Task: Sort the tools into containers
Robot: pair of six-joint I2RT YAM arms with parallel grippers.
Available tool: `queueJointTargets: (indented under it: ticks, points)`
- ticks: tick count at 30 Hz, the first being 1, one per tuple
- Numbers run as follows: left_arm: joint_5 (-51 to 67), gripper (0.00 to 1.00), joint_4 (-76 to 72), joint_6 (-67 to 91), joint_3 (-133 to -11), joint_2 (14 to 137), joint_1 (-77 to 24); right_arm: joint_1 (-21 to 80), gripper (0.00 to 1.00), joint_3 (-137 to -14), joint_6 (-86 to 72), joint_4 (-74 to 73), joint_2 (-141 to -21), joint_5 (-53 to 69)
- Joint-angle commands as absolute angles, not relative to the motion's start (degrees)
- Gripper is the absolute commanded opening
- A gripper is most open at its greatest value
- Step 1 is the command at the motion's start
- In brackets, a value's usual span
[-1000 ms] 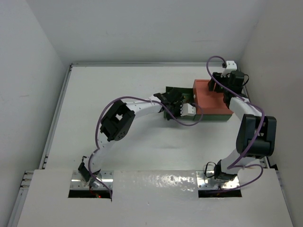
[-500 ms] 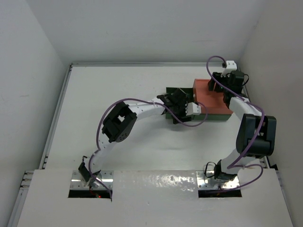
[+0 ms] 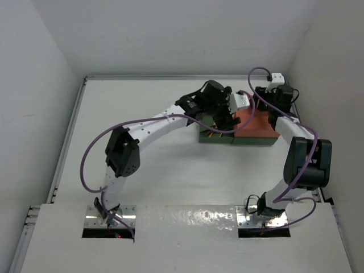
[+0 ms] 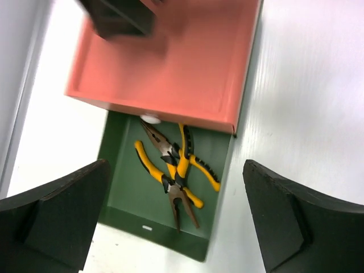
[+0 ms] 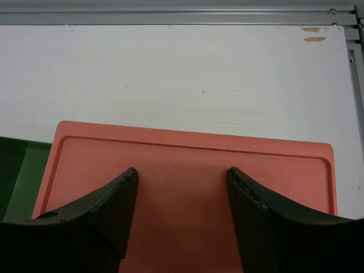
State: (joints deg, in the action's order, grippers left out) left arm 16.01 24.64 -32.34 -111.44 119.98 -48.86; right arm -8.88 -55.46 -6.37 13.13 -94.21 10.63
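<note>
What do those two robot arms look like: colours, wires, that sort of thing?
The left arm and right arm have white links, chunky black joints and looping purple cables. Their fingers are dark, blunt wedges.

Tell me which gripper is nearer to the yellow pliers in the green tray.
Left. The left gripper hangs open right above the pliers; the right gripper is over the neighbouring orange-red tray.

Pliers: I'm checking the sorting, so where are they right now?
In the left wrist view, lower centre, the pliers lie crossed inside the green tray, beside the edge of the orange-red tray that overlaps it.
</note>
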Motion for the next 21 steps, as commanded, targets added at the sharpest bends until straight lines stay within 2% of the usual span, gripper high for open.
queueJointTargets:
  ticks: [1,3,5,6,9,18,21]
  points:
    - [15.4,1.0,22.3,-21.1,-112.9,114.8,-44.6,-9.2,0.64,-50.0,-9.0,-9.7,-100.7,10.0]
    - [14.1,0.98,17.7,-16.9,-110.8,115.3,-38.5,-9.2,0.64,-50.0,-9.1,-9.7,-100.7,10.2]
    - [10.0,0.88,16.0,-12.5,-110.3,117.2,-34.8,-9.2,0.64,-49.9,-9.1,-9.6,-100.7,10.4]
    - [8.3,0.67,15.9,-12.1,-111.0,118.6,-33.3,-9.1,0.64,-49.9,-9.1,-9.6,-100.6,10.5]
    - [4.1,0.43,16.9,-12.7,-112.1,124.0,-30.0,-9.2,0.64,-49.8,-9.1,-9.5,-100.5,10.6]
    - [3.7,0.41,17.0,-11.4,-112.7,134.4,-29.7,-9.2,0.63,-49.7,-9.2,-9.5,-100.6,10.5]
    - [4.8,0.37,18.7,-9.7,-115.0,138.8,-31.3,-9.2,0.63,-49.8,-9.3,-9.4,-100.9,10.5]
